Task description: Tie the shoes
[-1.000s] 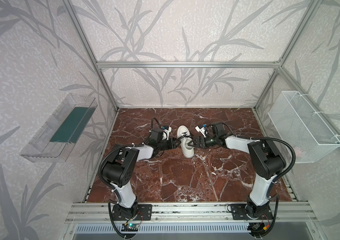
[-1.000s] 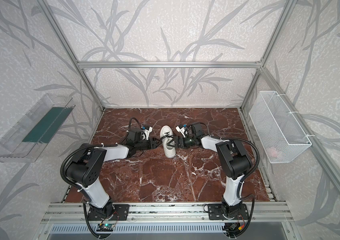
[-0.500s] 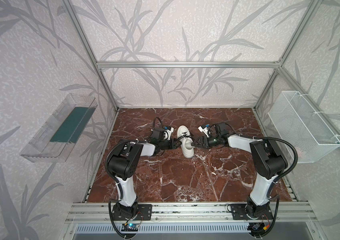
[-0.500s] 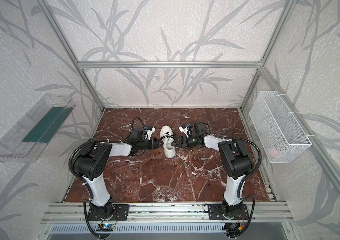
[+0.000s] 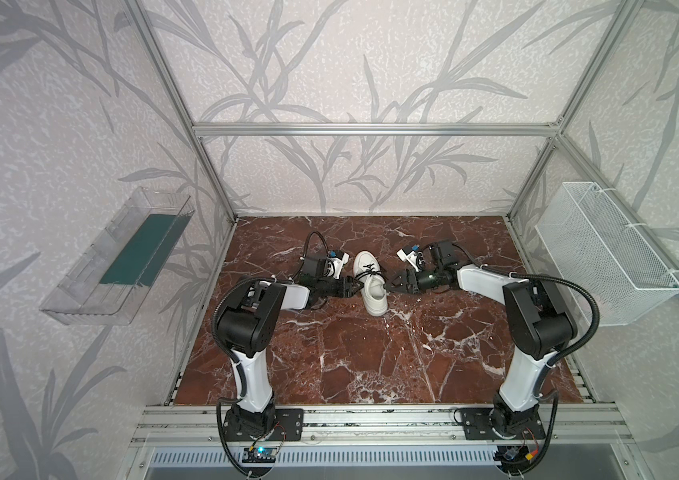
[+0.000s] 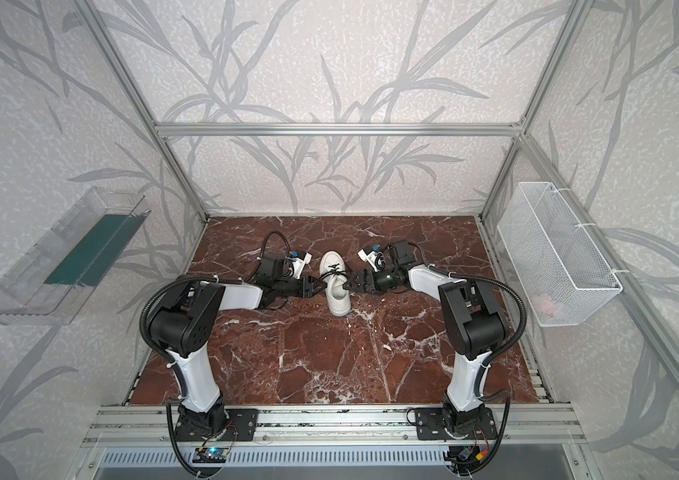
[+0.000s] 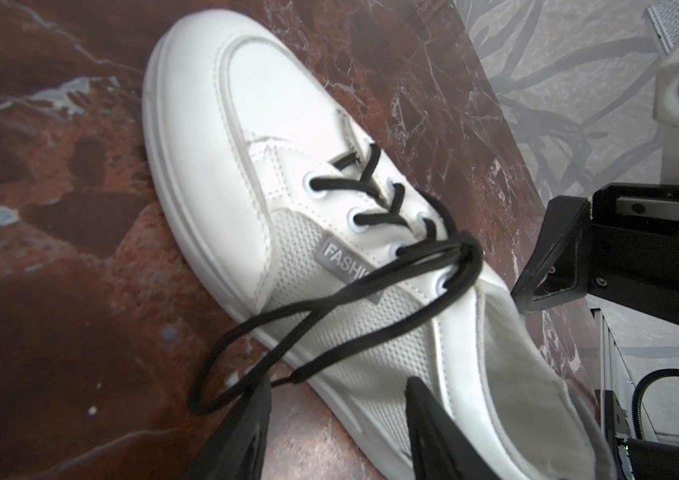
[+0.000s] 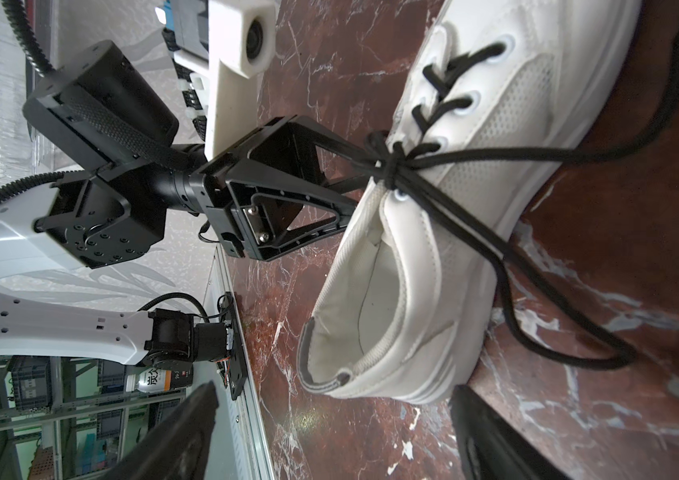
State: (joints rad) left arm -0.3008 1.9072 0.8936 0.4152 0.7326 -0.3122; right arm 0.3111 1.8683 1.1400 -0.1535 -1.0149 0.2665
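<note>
A white sneaker, the shoes, lies on the red marble floor with its toe toward the back wall. Its black laces meet in a knot above the tongue, and loops trail off both sides. My left gripper is open at the shoe's left side; one finger sits beside a lace loop and nothing is pinched. On the opposite side my right gripper stands wide open, with the heel in front of its jaws.
A clear plastic bin hangs on the left wall and a white wire basket on the right wall. Aluminium frame posts and a front rail bound the marble floor.
The left arm's elbow has swung in toward the shoe. The right jaws have narrowed a little. The shoe has stayed in place.
</note>
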